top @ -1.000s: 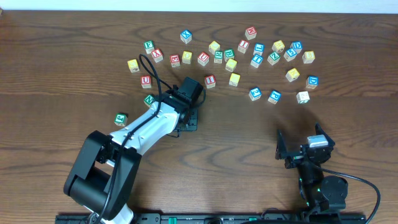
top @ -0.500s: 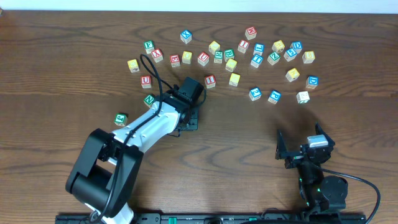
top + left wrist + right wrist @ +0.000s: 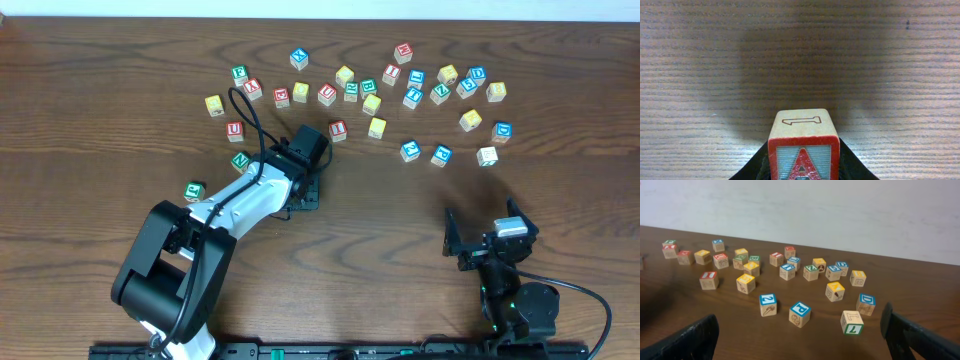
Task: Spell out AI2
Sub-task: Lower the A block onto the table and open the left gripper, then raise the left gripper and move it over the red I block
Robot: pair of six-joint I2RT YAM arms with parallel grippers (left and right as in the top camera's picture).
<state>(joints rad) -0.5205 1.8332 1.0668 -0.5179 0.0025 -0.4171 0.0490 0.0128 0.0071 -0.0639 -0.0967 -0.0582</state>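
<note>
In the left wrist view my left gripper (image 3: 804,172) is shut on the red A cube (image 3: 804,142), its black fingers pressed against both sides, just above the wood. From overhead the left gripper (image 3: 304,188) hides that cube. The red I cube (image 3: 338,129) stands just up and right of it and also shows as the red I cube (image 3: 708,280) in the right wrist view. The blue 2 cube (image 3: 410,150) lies further right; the same blue 2 cube (image 3: 768,303) is ahead of my right gripper (image 3: 800,335). The right gripper (image 3: 484,238) rests open at the near right, holding nothing.
Several other letter cubes spread in a band across the far half of the table (image 3: 400,220). A blue P cube (image 3: 800,314) and a green L cube (image 3: 852,322) sit closest to the right gripper. Two green cubes (image 3: 194,190) lie left of the left arm.
</note>
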